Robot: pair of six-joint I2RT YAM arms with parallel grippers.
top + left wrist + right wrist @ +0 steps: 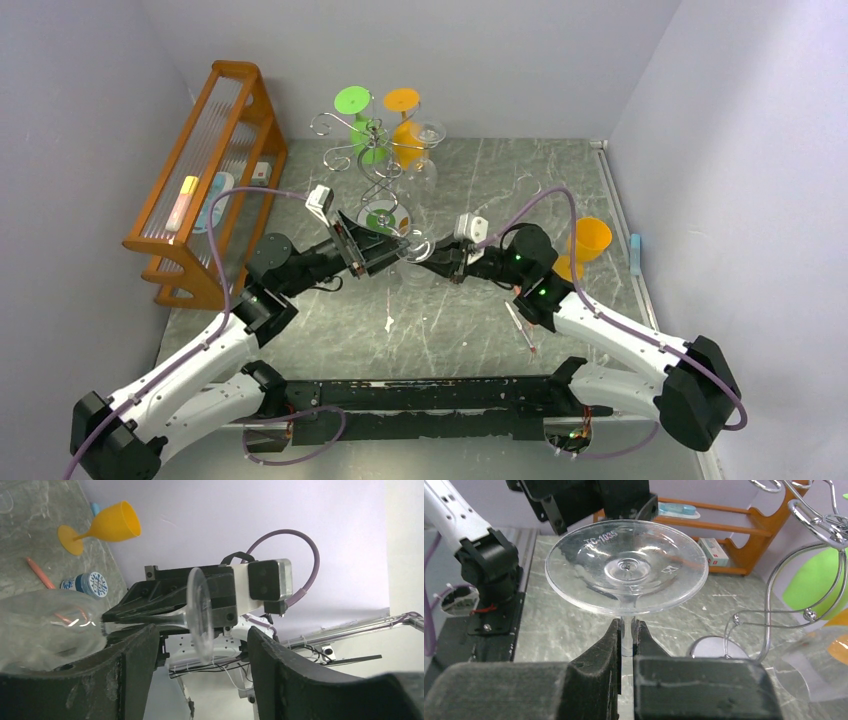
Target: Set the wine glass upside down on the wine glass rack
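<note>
Clear and colourless, the one wine glass in play is held at mid-table by its stem, pinched between the closed fingers of the right gripper; its round foot faces that wrist camera. It sits on the near side of the wine glass rack, close to the mirrored base and not on any hook. The left gripper faces it from the other side with its fingers spread wide, gripping nothing; the glass's foot shows in the gap between them. On the wire rack hang two coloured glasses, feet upward: one green glass and one orange glass. Clear glassware also shows beside them at the rack's right, though how many pieces cannot be told. These hanging glasses and the curled wire arms crowd the top of the stand. A second orange goblet stands upright near the right wall, well apart from the rack. One orange pencil lies on the grey marbled table beside the right arm, and one small blue-and-white round cap sits near it. One orange wooden rack stands against the left wall, holding a few small items. Count: two arms, one stand, one wooden rack, one clear glass held, three coloured glasses.
</note>
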